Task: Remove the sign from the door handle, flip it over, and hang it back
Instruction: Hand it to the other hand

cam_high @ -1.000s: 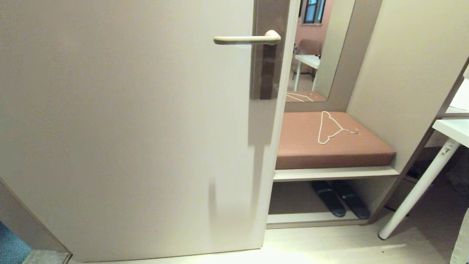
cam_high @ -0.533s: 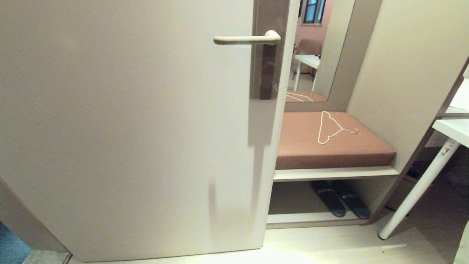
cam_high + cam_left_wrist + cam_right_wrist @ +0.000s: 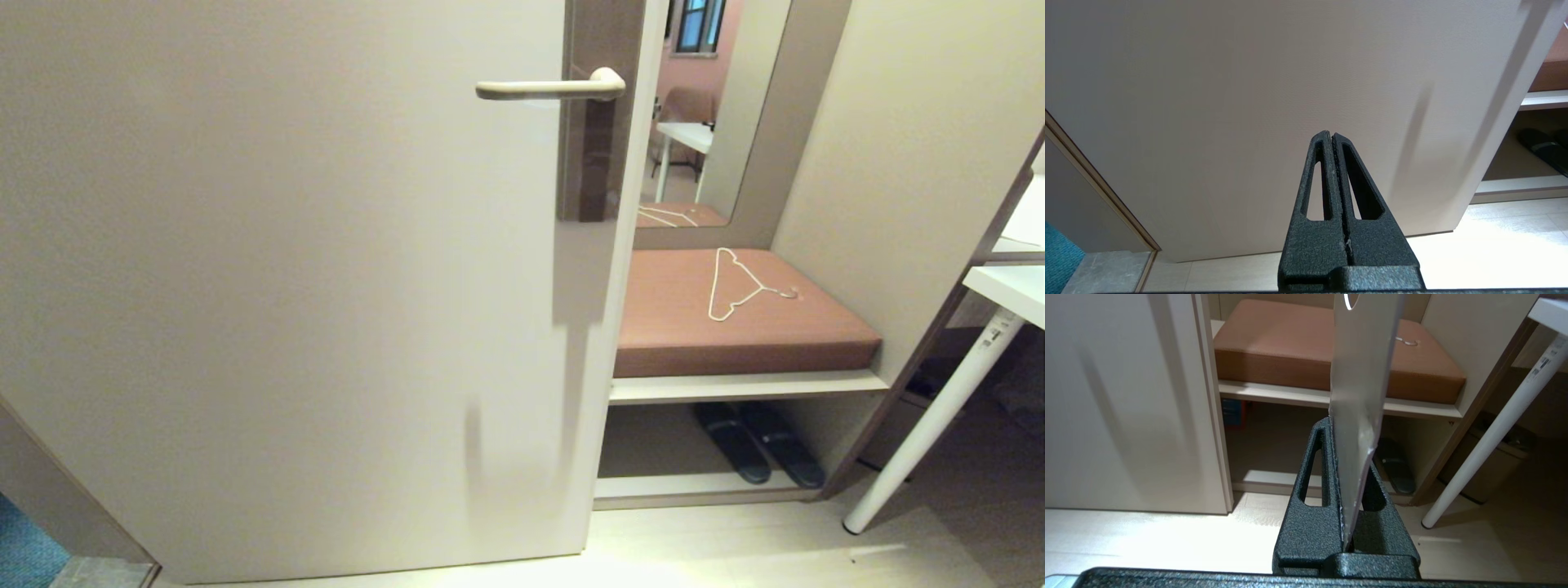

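Note:
The beige door handle (image 3: 543, 88) juts out level from its brown plate on the door (image 3: 286, 286), with nothing hanging on it. My right gripper (image 3: 1346, 428) is well above the floor, in front of the bench, and is shut on the sign (image 3: 1361, 367). The sign shows a pale grey-white face, stands up from the jaws and has part of its round hole showing at the far end. My left gripper (image 3: 1332, 134) is shut and empty, pointing at the lower part of the door. Neither gripper is in the head view.
Right of the door is a bench with a brown cushion (image 3: 735, 327) and a thin white wire hanger (image 3: 739, 286) lying on it. Dark slippers (image 3: 759, 445) sit on the shelf below. A white table leg (image 3: 931, 425) slants down to the floor at the right.
A pale shape at the head view's lower right corner has sunk out of the picture. The door, the handle and the left gripper have not moved.

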You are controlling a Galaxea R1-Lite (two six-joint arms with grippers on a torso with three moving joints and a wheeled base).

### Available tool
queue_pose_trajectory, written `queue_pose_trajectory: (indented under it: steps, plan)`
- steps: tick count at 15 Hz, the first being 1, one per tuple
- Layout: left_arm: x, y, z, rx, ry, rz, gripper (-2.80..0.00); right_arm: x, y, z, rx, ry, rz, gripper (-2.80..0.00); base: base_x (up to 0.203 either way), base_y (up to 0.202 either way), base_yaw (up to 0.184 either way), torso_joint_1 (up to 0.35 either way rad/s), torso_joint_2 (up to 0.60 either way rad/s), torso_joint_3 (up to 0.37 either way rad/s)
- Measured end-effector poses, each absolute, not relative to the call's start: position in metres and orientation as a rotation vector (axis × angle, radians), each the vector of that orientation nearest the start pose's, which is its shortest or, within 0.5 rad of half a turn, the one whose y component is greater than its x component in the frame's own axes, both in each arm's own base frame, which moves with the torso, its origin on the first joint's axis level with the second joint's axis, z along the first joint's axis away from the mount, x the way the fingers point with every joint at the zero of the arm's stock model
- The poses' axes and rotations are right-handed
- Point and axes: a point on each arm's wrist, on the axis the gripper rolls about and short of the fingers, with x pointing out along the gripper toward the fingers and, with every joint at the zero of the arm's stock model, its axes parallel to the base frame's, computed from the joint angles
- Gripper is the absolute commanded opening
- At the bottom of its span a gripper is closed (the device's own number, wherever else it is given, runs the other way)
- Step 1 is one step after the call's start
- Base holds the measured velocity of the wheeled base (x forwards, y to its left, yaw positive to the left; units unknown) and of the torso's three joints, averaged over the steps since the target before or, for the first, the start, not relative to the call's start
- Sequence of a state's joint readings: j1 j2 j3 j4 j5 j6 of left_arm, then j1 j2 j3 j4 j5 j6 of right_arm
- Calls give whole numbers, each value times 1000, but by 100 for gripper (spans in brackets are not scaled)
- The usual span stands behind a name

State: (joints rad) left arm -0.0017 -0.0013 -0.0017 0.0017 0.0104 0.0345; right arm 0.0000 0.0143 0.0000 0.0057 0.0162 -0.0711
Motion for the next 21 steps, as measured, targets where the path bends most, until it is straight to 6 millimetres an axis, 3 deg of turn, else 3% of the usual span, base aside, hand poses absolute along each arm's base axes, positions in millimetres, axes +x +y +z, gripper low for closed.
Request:
queue_pose_trajectory:
  steps: [21]
  plan:
    - [-23,0,76,42,-2,6,-280,-23,0,75,-71,4,17,-280,0,0,0,0,0,0]
